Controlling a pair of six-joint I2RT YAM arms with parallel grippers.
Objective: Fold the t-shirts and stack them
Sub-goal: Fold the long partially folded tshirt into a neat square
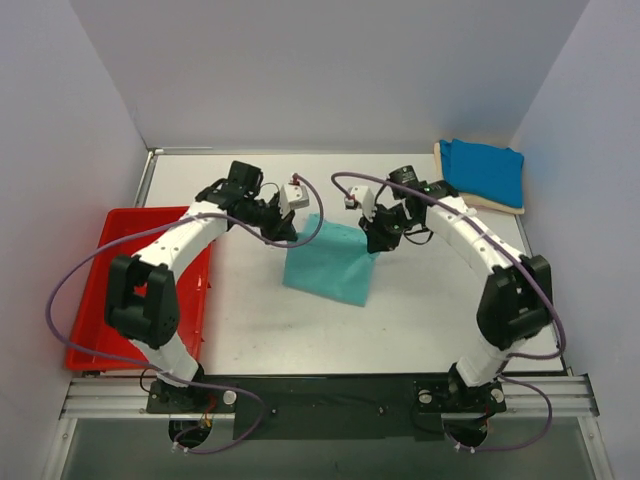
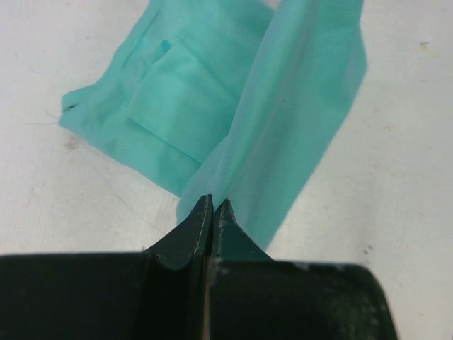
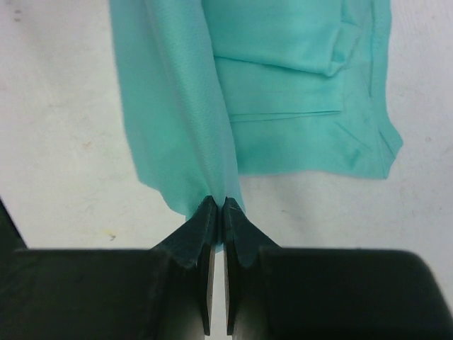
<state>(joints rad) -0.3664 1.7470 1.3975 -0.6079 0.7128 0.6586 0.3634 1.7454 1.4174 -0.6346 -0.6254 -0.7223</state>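
Surface: white tabletop (image 1: 420,300), seen from above, closed in by pale walls (image 1: 330,70) at 9, 12 and 3 o'clock.
Garment, held: teal-green t-shirt (image 1: 330,265), near the table's centre, partly folded. Its near part is raised between the two grippers and its far part lies flat toward 12 o'clock.
Left arm: left gripper (image 1: 285,232) at the shirt's 10 o'clock corner. In the left wrist view the left gripper (image 2: 214,212) has its jaws pressed together on a ridge of teal cloth (image 2: 212,92), which runs away from the tips toward the right gripper.
Right arm: right gripper (image 1: 375,238) at the shirt's 2 o'clock corner. In the right wrist view the right gripper (image 3: 218,209) pinches a hanging fold of the same shirt (image 3: 297,106), jaws closed on it.
Garment, stacked: bright blue t-shirt (image 1: 485,170), folded, at the table's 1 o'clock corner.
Garment, beneath: cream t-shirt (image 1: 500,206), under the blue one, only its edges showing.
Container: red plastic tray (image 1: 95,290), at the table's 9 o'clock edge, partly under the left arm.
Wiring: purple cables (image 1: 55,300) looping beside each arm.
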